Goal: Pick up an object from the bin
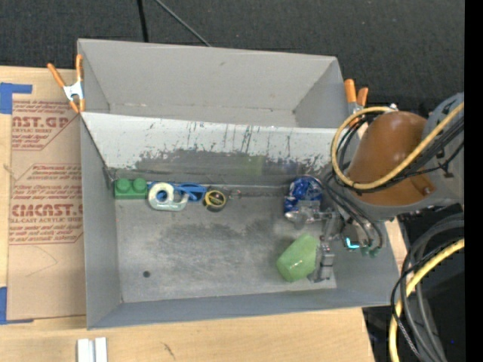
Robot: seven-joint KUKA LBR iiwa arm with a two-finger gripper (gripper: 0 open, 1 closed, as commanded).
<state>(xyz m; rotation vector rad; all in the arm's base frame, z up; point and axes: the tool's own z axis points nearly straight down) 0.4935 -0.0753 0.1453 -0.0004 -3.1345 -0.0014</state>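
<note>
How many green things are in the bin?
2. A dark green block sits at the back wall's left end; a pale green lump lies front right, beside the arm. The arm could hide more.

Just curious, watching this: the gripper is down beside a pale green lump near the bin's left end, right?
Not the left end. The camera view shows the pale green lump near the right end of the bin, with the gripper down beside it.

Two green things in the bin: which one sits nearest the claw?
The pale green rounded lump at the view's lower right, just beside the claw. The darker green studded brick lies at the far left, well away from it.
</note>
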